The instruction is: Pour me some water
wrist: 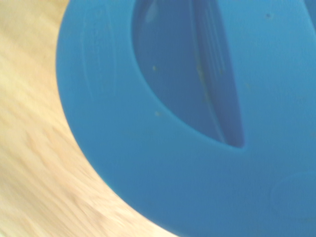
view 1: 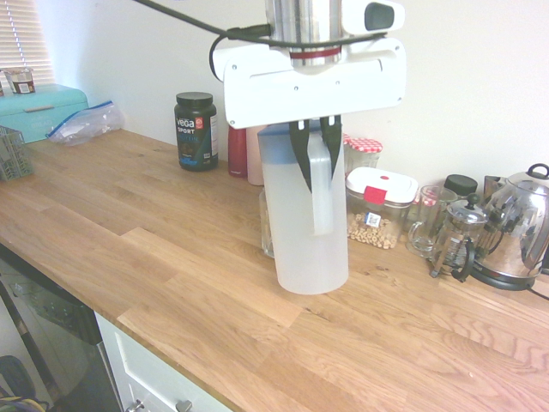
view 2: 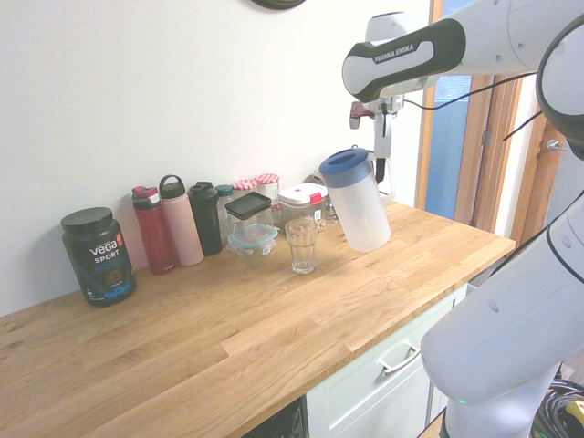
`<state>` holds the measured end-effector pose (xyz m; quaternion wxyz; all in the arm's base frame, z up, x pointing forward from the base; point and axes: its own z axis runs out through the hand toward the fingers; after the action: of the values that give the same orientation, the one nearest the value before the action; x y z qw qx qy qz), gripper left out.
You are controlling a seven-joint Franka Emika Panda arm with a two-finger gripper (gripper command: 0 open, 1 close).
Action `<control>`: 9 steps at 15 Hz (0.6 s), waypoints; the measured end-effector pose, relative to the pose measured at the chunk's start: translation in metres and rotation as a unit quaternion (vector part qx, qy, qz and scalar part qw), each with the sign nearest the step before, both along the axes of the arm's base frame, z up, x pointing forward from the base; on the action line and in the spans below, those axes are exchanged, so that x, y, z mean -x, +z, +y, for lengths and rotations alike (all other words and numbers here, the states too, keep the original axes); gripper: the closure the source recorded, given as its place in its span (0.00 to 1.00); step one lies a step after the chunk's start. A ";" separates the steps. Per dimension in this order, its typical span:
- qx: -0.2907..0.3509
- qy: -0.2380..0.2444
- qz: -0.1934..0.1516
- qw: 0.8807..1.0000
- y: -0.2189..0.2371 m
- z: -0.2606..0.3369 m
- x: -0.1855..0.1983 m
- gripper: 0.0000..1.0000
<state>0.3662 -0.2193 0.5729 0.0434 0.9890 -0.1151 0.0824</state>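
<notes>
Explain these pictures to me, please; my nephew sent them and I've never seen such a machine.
It is a white robot arm beside a kitchen counter. Two pictures come from cameras on opposite sides of it; the blue close-up comes from a camera on its wrist, looking down on the jug's lid. Its gripper is shut on the handle of a clear jug, held nearly upright above the counter, beside a drinking glass. Bottles, jars, a kettle and a black tub line the wall.

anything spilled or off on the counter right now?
No spill shows on the counter. The one thing not level is the pitcher: the end effector holds it by the handle above the counter, leaning slightly in the second exterior view. The glass stands upright; whether it holds water isn't clear.
</notes>
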 end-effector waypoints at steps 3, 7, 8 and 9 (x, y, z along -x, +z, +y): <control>-0.044 -0.079 0.000 0.996 -0.032 0.021 0.017 1.00; -0.091 -0.165 -0.036 0.981 -0.037 0.051 0.067 1.00; -0.102 -0.183 -0.050 0.977 -0.037 0.063 0.076 1.00; -0.111 -0.199 -0.065 0.972 -0.039 0.077 0.082 1.00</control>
<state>0.2839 -0.1424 0.5341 -0.0591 0.9375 -0.3202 0.1231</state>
